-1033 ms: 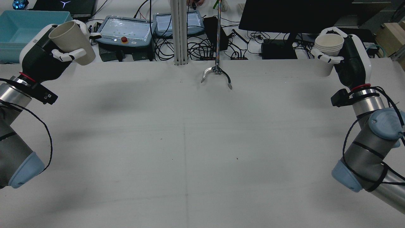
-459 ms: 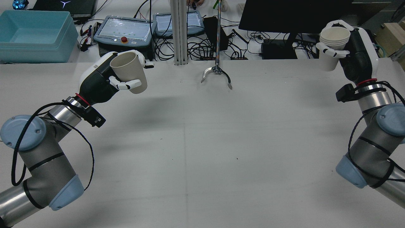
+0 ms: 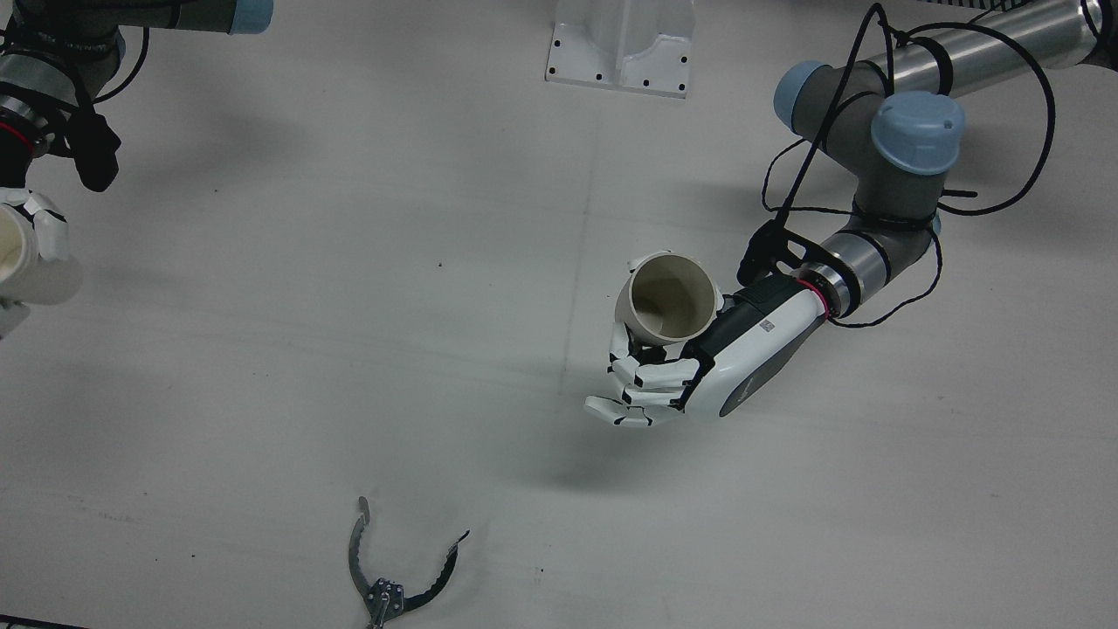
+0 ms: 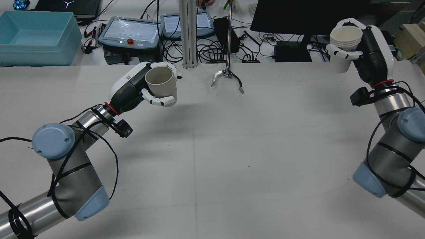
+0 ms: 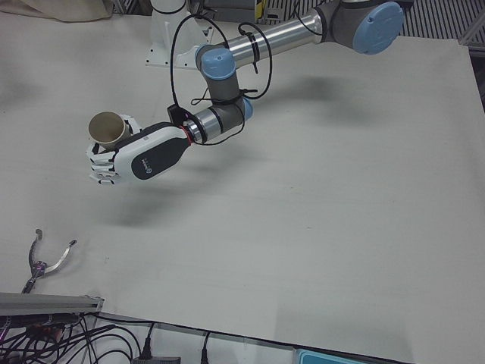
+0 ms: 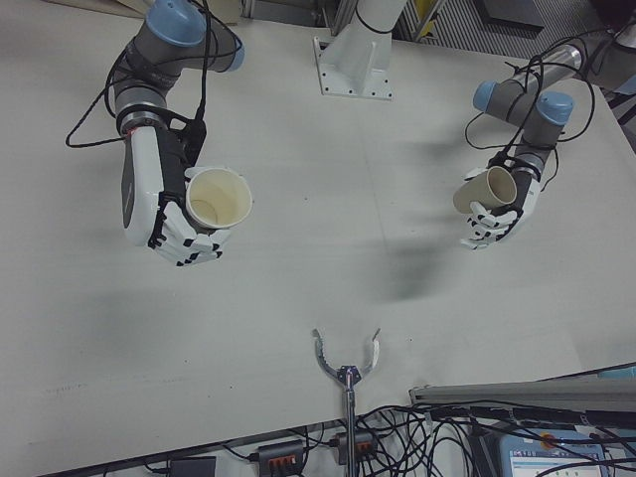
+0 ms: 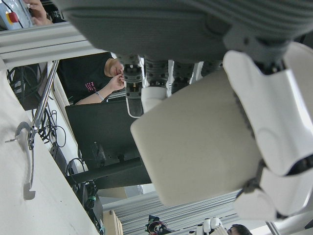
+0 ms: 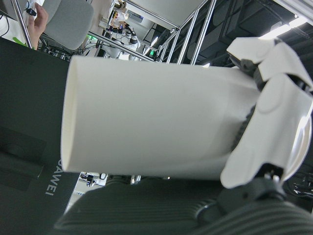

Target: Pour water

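left hand (image 4: 156, 94) has carried its gripped beige cup (image 4: 161, 84) centreward; right hand (image 4: 348, 53) still grips stacked cups (image 4: 344, 41).

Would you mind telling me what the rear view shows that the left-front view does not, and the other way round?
Only the rear view shows the right hand holding a stack of white cups at the table's far right, plus the blue bin and the teach pendants beyond the table. Only the left-front view shows the central white pedestal. Both show the left hand holding a beige cup upright above the table, and the metal grabber claw resting at the operators' edge.
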`<state>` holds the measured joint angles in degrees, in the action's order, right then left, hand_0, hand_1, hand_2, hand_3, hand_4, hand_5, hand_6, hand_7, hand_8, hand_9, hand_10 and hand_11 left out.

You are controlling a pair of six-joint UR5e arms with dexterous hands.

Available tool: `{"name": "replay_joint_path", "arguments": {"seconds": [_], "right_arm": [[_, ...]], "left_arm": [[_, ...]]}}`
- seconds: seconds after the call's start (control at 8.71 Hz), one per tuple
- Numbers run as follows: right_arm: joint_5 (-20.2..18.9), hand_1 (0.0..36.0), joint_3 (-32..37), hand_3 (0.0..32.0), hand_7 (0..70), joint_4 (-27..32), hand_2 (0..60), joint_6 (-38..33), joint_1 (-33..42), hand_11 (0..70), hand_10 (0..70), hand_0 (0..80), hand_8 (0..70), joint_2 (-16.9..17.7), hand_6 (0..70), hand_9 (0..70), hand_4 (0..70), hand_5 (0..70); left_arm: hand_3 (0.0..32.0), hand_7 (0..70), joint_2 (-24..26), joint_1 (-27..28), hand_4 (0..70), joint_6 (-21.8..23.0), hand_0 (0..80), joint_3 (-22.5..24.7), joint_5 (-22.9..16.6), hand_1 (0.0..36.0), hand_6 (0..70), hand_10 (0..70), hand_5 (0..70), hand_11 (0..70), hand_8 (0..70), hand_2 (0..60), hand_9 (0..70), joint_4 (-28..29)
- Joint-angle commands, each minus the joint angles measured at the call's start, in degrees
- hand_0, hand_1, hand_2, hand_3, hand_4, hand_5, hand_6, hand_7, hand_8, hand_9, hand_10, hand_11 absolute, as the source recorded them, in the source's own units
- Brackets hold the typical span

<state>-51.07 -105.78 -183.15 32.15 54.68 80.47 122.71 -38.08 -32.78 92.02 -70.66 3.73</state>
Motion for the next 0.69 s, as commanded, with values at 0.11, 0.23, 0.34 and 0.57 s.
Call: {"name": "replay_joint_path", "arguments": {"seconds": [0.11, 0.23, 0.34, 0.57], "right_arm": [[-0.87, 36.0, -10.56, 0.0, 51.5, -1.95, 60.0, 12.81, -1.24, 64.7, 44.5, 48.2, 48.4, -0.4, 48.2, 59.0, 14.2, 70.0], [-0.96, 36.0, -11.81, 0.0, 51.9, -2.04, 60.0, 15.54, -1.5, 64.4, 44.3, 48.4, 48.5, -1.44, 48.3, 59.0, 14.5, 70.0], [-0.87, 36.0, -12.08, 0.0, 51.9, -2.12, 60.0, 19.05, -2.02, 66.7, 45.8, 49.3, 48.3, -3.54, 49.1, 60.1, 16.5, 70.0], [-0.96, 36.0, -16.54, 0.0, 52.0, -4.3, 60.0, 30.37, -5.61, 65.2, 44.7, 50.4, 48.3, -6.54, 48.5, 59.1, 17.0, 70.0]], "left_arm": [[0.0, 70.0, 1.99, 1.24, 55.0, -9.56, 54.3, -0.97, -2.62, 36.0, 40.2, 17.6, 70.0, 27.4, 55.9, 60.0, 70.0, 1.37], [0.0, 70.0, 2.18, 1.51, 56.9, -10.45, 55.6, -0.79, -2.9, 36.0, 40.1, 17.3, 70.0, 27.2, 55.6, 60.0, 70.0, 1.37], [0.0, 70.0, 2.18, 2.04, 58.0, -10.64, 55.9, -0.7, -2.99, 36.0, 39.9, 17.3, 70.0, 27.1, 55.5, 60.0, 70.0, 1.37], [0.0, 70.0, 2.18, 3.36, 57.9, -10.64, 55.8, -0.62, -4.39, 36.0, 39.8, 17.2, 70.0, 27.0, 55.3, 60.0, 70.0, 1.37]]}}
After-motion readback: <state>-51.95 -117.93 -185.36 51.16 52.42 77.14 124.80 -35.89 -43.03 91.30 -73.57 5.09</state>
